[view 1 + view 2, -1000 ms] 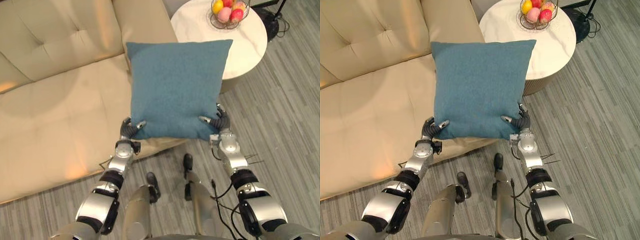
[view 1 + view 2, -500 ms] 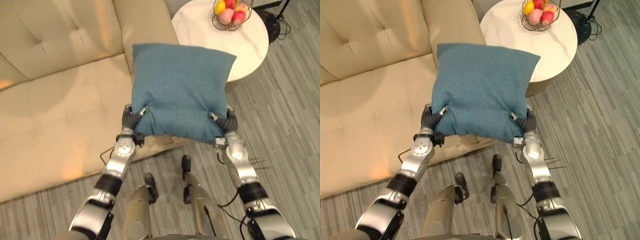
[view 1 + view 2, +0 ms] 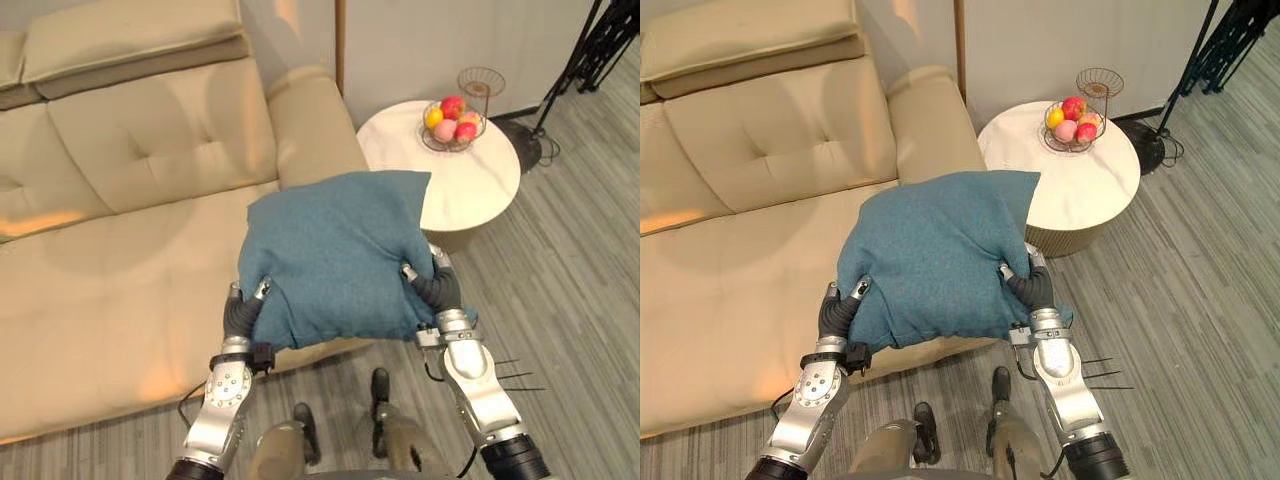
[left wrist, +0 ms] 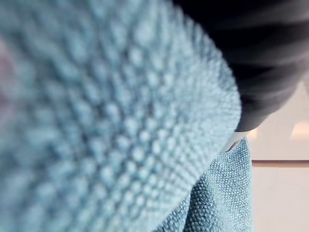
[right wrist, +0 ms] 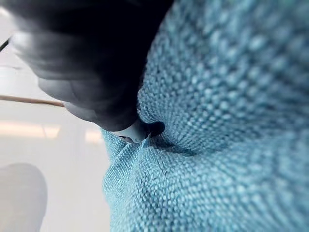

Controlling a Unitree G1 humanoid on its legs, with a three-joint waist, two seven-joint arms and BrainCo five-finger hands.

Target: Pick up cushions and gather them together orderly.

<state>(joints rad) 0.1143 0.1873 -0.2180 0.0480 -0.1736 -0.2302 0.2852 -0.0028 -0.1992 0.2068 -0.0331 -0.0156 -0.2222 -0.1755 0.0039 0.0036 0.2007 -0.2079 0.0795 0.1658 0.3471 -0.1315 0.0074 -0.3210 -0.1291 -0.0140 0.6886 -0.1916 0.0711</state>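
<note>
One teal cushion [image 3: 335, 255] is up in the air near the desk [image 3: 470, 185]. Two hands are on it: the right hand [image 3: 440, 290] at the corner nearer the desk, the left hand [image 3: 243, 315] at the corner farther from it. There is one round white desk and one beige sofa [image 3: 110, 270], whose arm is just beside the desk. Two wire baskets stand on the desk, a fruit basket [image 3: 455, 146] and a smaller empty basket [image 3: 481, 85]. The fruit [image 3: 452, 107] seems to number five pieces: one yellow, two red, two pinkish. One black stand base [image 3: 522, 150] sits on the floor just beside the desk.
</note>
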